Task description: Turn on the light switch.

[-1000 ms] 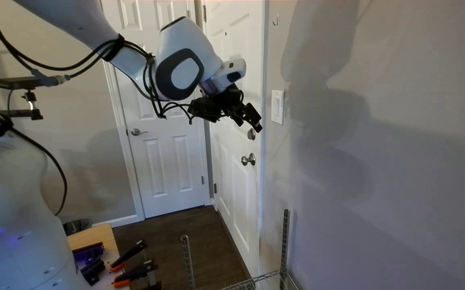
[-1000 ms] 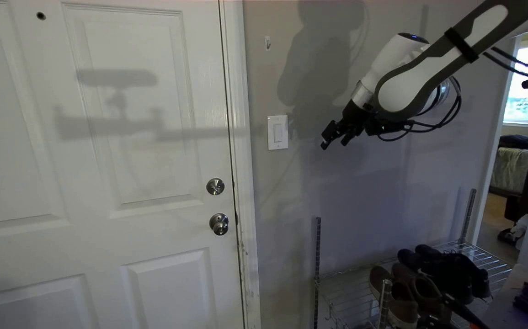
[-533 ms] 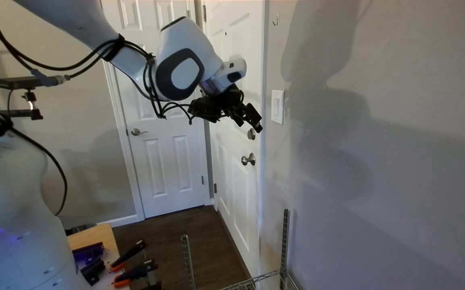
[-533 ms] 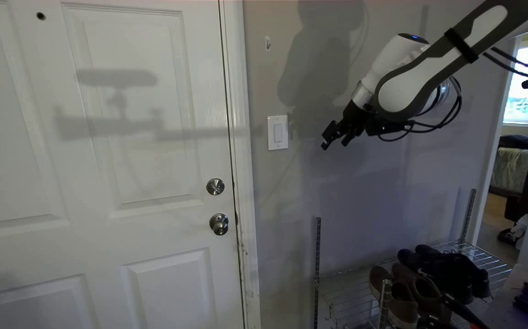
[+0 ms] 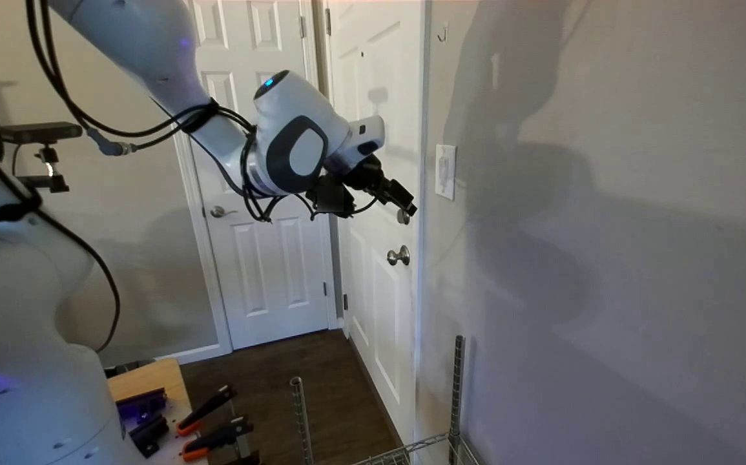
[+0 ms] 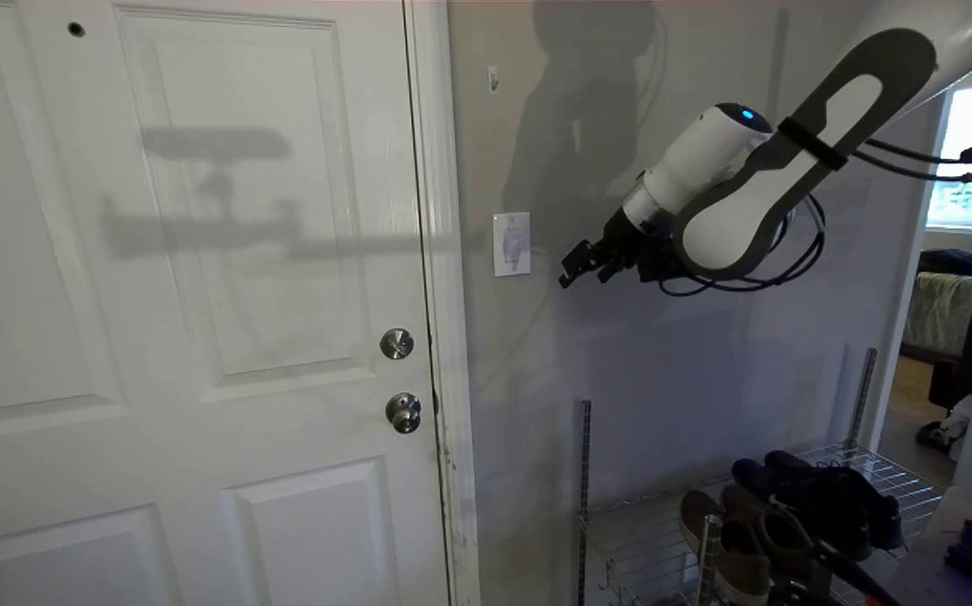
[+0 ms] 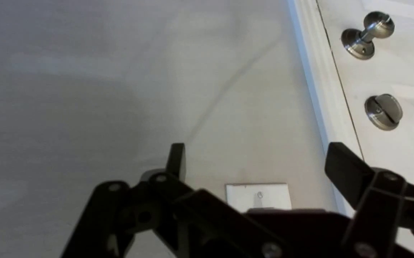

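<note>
Light switch [image 6: 512, 244] well off edge of worktop [image 5: 151, 376]; prob. stiff, slick plastic, lt push OK. Press mid, don't pinch. Claw [image 7: 257, 153] spread wide, nothing held.

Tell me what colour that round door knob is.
Shiny silver; the round door knob shows best in the wrist view.

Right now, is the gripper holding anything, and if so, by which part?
Nothing is held: the gripper is open, its jaws wide apart with no object between them. The light switch shows beyond it, not gripped.
</note>
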Tool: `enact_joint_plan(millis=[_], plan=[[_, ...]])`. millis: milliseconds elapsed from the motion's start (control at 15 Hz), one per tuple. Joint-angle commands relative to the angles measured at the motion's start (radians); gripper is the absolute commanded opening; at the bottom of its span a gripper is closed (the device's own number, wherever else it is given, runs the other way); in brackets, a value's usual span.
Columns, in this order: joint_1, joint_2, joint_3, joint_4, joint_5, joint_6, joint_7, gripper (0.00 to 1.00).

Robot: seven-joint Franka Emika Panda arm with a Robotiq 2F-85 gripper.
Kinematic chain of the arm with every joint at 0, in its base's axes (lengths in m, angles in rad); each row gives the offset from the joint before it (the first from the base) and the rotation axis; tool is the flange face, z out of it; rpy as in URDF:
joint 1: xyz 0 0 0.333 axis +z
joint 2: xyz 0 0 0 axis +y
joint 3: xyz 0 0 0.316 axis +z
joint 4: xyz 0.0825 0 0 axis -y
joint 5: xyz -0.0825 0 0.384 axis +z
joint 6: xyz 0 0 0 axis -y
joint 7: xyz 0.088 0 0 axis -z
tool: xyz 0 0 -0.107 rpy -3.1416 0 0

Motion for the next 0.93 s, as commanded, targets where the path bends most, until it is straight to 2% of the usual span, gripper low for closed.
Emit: enact_joint_plan(millis=[0, 200, 333, 400, 533, 867], plan=[[-0.269, -0.034, 0.248, -0.029, 0.058, 0.138, 0.032, 1.00], [-0.439, -0.056, 0.446, -0.033, 0.188, 0.203, 0.000, 1.00], [-0.526, -0.061, 0.568, -0.030, 0.253, 0.224, -0.001, 1.00], [-0.538, -0.092, 0.603, 0.003, 0.278, 0.177, 0.019, 1.00], [-0.612, -0.123, 0.713, 0.023, 0.322, 0.179, 0.032, 1.00], [-0.836, -0.259, 0.985, 0.087, 0.434, 0.179, 0.095, 1.00]])
